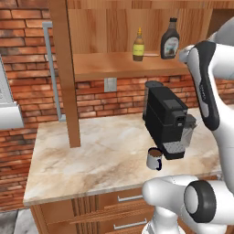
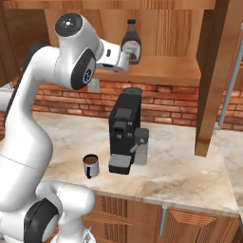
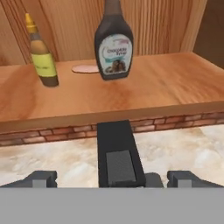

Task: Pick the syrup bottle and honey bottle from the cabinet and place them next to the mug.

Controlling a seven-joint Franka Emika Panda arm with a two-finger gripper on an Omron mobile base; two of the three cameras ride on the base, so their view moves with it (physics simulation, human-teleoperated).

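Syrup bottle (image 3: pixel 113 46) stands upright on the cabinet (image 3: pixel 131 94) shelf, honey bottle (image 3: pixel 41 54) apart to its left. Gripper (image 3: pixel 111 177) hangs before the shelf edge, jaws wide, empty. Bottle looks rigid, smooth, narrow-necked; likely best grasped across the broad labelled body.

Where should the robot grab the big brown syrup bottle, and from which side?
Probably around the wide lower body of the syrup bottle, coming straight in from the front of the cabinet. It stands upright toward the back of the shelf with open space on both sides, and the honey bottle stands well apart. The open gripper already faces it.
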